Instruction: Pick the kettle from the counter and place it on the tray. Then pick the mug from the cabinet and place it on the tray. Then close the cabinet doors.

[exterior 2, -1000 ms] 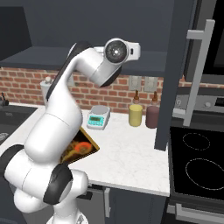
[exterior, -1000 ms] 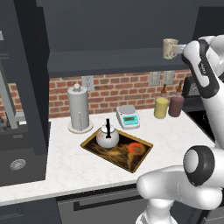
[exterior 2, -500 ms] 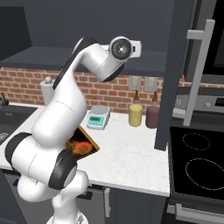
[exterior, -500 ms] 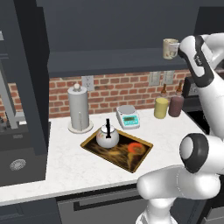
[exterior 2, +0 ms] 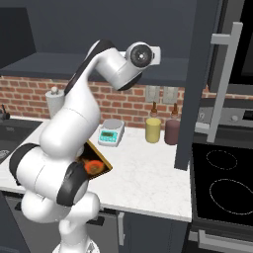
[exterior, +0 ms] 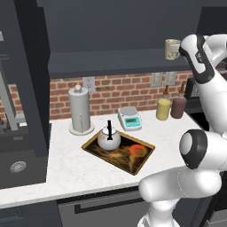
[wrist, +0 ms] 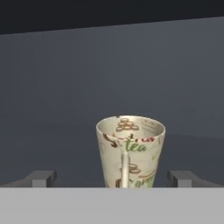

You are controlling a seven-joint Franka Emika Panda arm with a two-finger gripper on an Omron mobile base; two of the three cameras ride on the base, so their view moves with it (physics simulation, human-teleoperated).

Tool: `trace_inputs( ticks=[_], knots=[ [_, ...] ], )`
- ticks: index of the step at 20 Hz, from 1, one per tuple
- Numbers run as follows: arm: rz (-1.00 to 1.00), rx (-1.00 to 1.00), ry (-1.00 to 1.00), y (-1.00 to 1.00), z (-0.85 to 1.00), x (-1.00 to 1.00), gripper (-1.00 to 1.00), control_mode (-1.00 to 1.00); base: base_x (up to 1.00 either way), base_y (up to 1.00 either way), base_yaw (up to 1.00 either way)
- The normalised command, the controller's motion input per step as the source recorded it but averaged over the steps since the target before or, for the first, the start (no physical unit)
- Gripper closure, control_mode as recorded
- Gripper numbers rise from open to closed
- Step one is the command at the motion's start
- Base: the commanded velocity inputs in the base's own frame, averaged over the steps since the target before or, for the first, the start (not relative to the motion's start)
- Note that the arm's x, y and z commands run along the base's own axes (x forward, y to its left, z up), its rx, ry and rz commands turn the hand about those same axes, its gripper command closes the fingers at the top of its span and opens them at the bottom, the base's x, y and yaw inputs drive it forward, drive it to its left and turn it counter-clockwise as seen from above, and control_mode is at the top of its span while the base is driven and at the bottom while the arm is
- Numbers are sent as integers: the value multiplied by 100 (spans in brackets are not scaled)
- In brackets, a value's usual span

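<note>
On the near part of the white marble-like stone counter (exterior: 66,168), in the lower centre of the left base view, lies the flat rectangular tray (exterior: 145,159) with golden rim and dark swirl-patterned surface. The small squat white kettle (exterior: 108,139) with its thin upright black handle stands on the tray's left end, as it did a second ago, so the first step looks finished.

Beyond it and higher, at the upper right of that frame, the arm has crept leftward over the last second, toward the shelf of the dark charcoal-grey wall cabinet (exterior: 111,64). In the hand view the two-finger gripper (wrist: 113,178) has its jaws spread wide, one dark fingertip (wrist: 42,178) low at the left, the other low at the right. Between them, a little further in, stands the small cream-beige ceramic mug (wrist: 130,151), upright, printed with "tea", its loop handle turned toward the camera. Nothing is gripped yet.

That advance suggests the reach for the mug is nearly done; my guess is a short push forward, then closing.

Furthest in the hand view is the cabinet's plain grey back wall. The flat charcoal cabinet door (exterior 2: 197,84) with its long silver bar handle (exterior 2: 225,84) stands open in the right base view, so that step remains.
</note>
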Motion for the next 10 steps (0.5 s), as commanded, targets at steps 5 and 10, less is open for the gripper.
trace_inputs(
  ticks=[5,10],
  knots=[
    [0,0,0,0,-3,17,-100,-100,0,0,0],
    [0,0,0,0,-3,16,-100,-100,0,0,0]
  ],
)
